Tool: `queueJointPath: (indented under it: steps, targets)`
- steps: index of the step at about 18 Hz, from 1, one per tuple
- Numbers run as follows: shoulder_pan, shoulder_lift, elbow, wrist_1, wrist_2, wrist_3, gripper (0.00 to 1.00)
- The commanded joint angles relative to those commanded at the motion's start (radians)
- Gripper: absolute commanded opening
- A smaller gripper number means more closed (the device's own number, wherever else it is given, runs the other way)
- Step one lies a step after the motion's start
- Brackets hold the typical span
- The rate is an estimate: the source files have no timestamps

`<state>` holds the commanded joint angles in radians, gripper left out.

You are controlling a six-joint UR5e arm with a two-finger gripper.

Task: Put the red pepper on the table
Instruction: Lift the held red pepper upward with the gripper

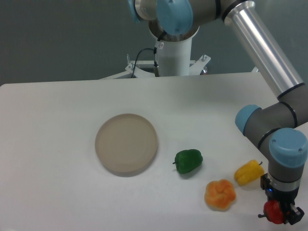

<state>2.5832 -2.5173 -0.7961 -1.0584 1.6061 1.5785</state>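
Gripper [281, 215] work sits at the near right corner of the view, where the two fingers are pinched on the red pepper [273, 211], a small glossy red shape with a short dark stem poking left. Whether the pepper touches the table [57, 159] or hangs above it cannot be told, because the frame edge cuts off its underside. Because of that, how far along the carry is stays open too; what seems left is carrying and lowering the pepper if needed, letting go, and lifting clear.

Just beside the gripper, to its left, lies the orange pepper [220, 194], deeply lobed like a small pumpkin and smooth plastic. Slightly behind it and near the wrist is the yellow pepper [249, 173], longer and faintly ridged. Neither touches the red one, though the yellow one is close to the wrist housing.

Further left sits the green pepper [188, 160], shiny, blocky, with a tiny stem. Beyond it rests the round beige plate [126, 144], flat, matte and empty.

The tabletop is plain matte white. At the back stands the arm's white base column [174, 57], with brushed metal tubing and pale blue joint caps, before a dull grey-green wall [62, 38].
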Motion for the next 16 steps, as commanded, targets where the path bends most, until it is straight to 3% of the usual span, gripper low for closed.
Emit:
queueJointPath:
  steps: [5,8,12,16]
  targets:
    - [-0.012,0.015,-0.020,-0.008,0.005,-0.003,0.36]
    - [-0.012,0.066,-0.063,-0.064,0.002,-0.003,0.36]
    - [0.001,0.142,-0.118,-0.182,-0.058,0.012,0.36]
    - [0.026,0.201,-0.193,-0.225,-0.066,0.112,0.36]
